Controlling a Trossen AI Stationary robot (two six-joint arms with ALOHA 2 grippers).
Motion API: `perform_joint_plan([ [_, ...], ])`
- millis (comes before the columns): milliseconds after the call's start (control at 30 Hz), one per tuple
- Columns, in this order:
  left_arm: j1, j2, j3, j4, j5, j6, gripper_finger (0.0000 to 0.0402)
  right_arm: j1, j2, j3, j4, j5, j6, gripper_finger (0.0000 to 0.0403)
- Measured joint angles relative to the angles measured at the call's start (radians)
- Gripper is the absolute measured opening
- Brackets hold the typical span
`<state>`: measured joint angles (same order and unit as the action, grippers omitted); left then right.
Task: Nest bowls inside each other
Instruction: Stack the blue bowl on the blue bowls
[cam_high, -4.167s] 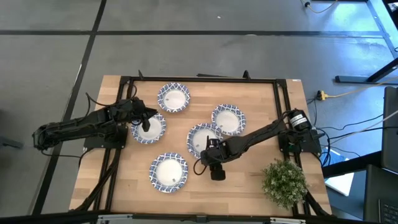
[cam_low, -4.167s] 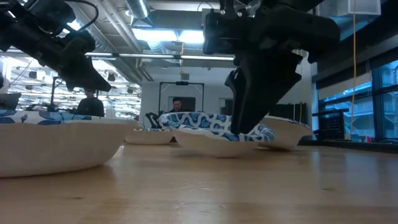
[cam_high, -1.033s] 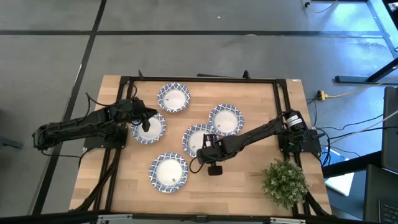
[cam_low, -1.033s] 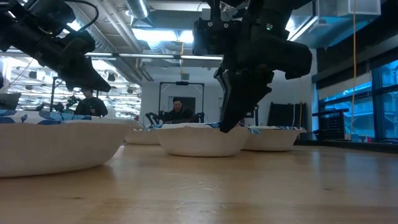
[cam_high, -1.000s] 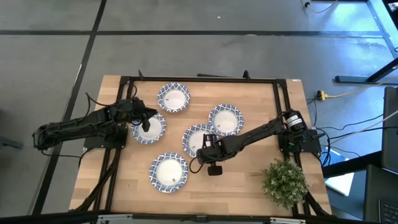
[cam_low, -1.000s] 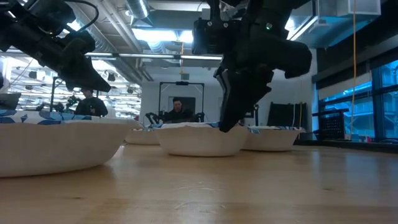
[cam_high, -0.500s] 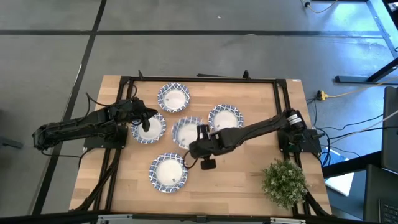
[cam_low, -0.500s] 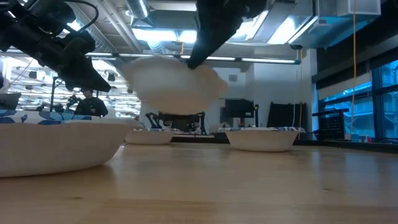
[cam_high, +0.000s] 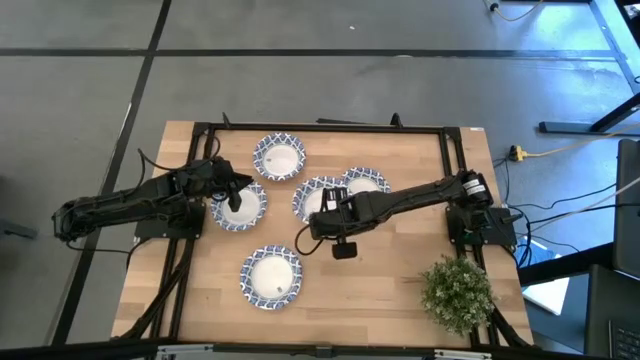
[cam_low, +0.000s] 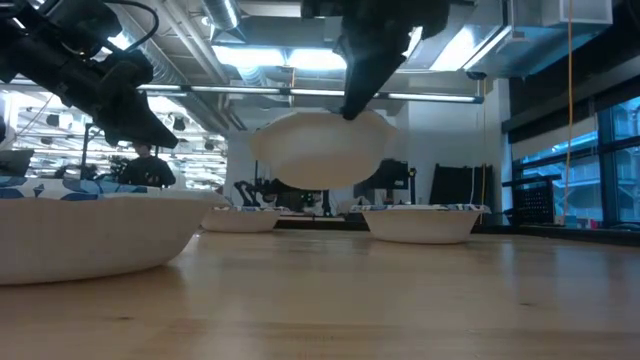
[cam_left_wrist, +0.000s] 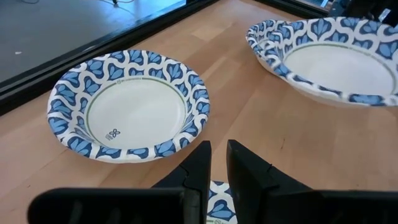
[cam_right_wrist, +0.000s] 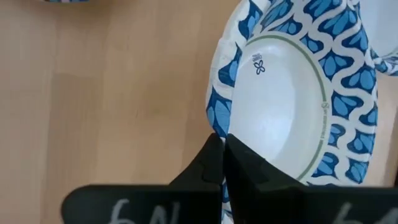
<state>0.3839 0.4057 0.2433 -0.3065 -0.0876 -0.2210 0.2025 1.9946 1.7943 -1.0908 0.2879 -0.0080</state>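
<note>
Several blue-and-white rimmed bowls show in the high view. One bowl (cam_high: 320, 195) hangs in the air, with my right gripper (cam_high: 320, 218) shut on it; it partly overlaps a bowl (cam_high: 370, 183) resting on the table below. In the low view the lifted bowl (cam_low: 320, 150) floats above the tabletop. My left gripper (cam_high: 236, 197) hovers slightly open above the bowl (cam_high: 245, 208) at mid-left, which sits on the table. Two more bowls rest on their bases, one far (cam_high: 279, 157) and one near (cam_high: 270, 275). My left gripper holds nothing between its two fingers, reaching in from the table's left. The bowl stays on the table. My right gripper pinches the lifted bowl's rim (cam_right_wrist: 217, 124) on its near-right side between both fingers, slanting down from above. The bowl hangs clear of the table, roughly level (cam_low: 320, 150).
A green potted plant (cam_high: 458, 290) stands at the near right corner. Black frame rails (cam_high: 330, 126) run along the table's far, left and right sides. Bare wood lies near the front edge, right of the near bowl.
My right gripper has lifted its bowl off the table, carried it first toward the table's left, then toward the far edge and the far-right bowl. The bowl now hangs clear, overlapping that bowl from above.
</note>
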Motion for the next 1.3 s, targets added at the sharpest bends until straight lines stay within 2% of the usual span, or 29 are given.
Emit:
perform_joint_plan([
  [400, 0.0, 0.0, 0.0, -0.024, 0.0, 0.018, 0.0047, -0.006, -0.086, -0.022, -0.043, 0.002, 0.032, 0.0006],
  [700, 0.0, 0.0, 0.0, -0.032, 0.004, 0.021, 0.0047, -0.017, -0.38, -0.402, 0.227, 0.004, 0.179, 0.0006],
  [933, 0.0, 0.0, 0.0, -0.032, -0.006, 0.048, 0.0047, -0.029, -0.585, -0.662, 0.436, 0.095, 0.261, 0.0006],
  [1100, 0.0, 0.0, 0.0, -0.031, -0.007, 0.074, 0.0047, -0.047, -0.61, -0.826, 0.539, 0.097, 0.337, 0.0006],
  [1200, 0.0, 0.0, 0.0, -0.03, -0.007, 0.075, 0.0047, -0.051, -0.6, -0.886, 0.614, 0.096, 0.357, 0.0006],
  [1300, 0.0, 0.0, 0.0, -0.029, -0.007, 0.076, 0.0047, -0.056, -0.584, -0.901, 0.613, 0.095, 0.372, 0.0006],
])
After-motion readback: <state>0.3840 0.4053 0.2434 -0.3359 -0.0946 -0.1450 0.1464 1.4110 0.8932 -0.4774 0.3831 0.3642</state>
